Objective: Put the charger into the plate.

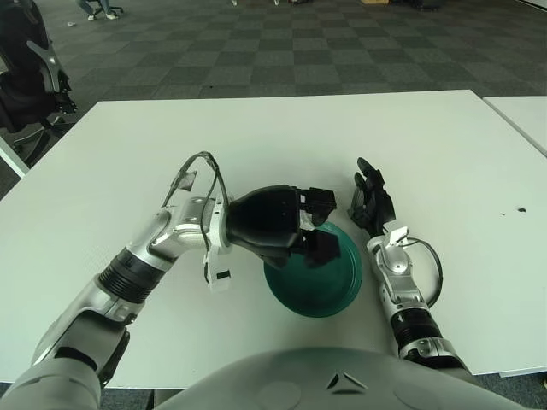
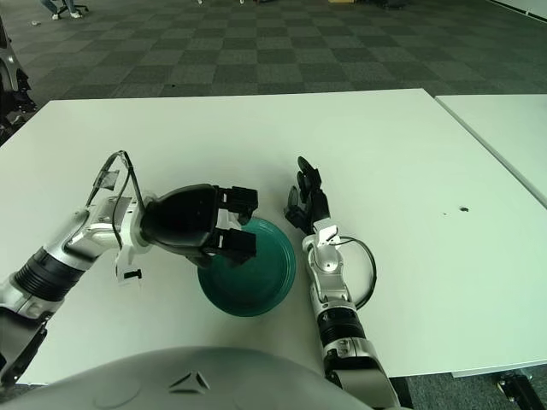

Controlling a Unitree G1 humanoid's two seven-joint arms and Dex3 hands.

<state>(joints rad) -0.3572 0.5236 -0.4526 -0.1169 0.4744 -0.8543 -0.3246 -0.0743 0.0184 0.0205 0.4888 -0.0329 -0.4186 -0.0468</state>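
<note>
**Left hand reaching over the plate, charger mostly out of sight**

Grey checkered carpet is stretching behind a white table (image 1: pixel 282 137) where a humanoid robot is working. At the left, the robot's silver forearm is angling in across the tabletop, a small white tag (image 1: pixel 219 279) dangling from its wrist cable just beside the plate. The left hand (image 1: pixel 286 226) is hovering over the far-left rim of the green plate (image 1: pixel 329 282), its dark fingers (image 1: pixel 318 201) curled inward toward the palm. They are gripping the charger: a bit of white is showing between the fingers, and the rest of it is hiding inside the curled hand. The uncovered part of the dish is showing nothing inside. To the right of the plate, the right hand (image 1: pixel 370 201) is idling, fingers relaxed and pointing away from the robot, holding nothing.

Judging by this, the carry is appearing largely done, with the hand already above the dish; the release into the plate and the withdrawal of the arm are seemingly what is left.
</note>
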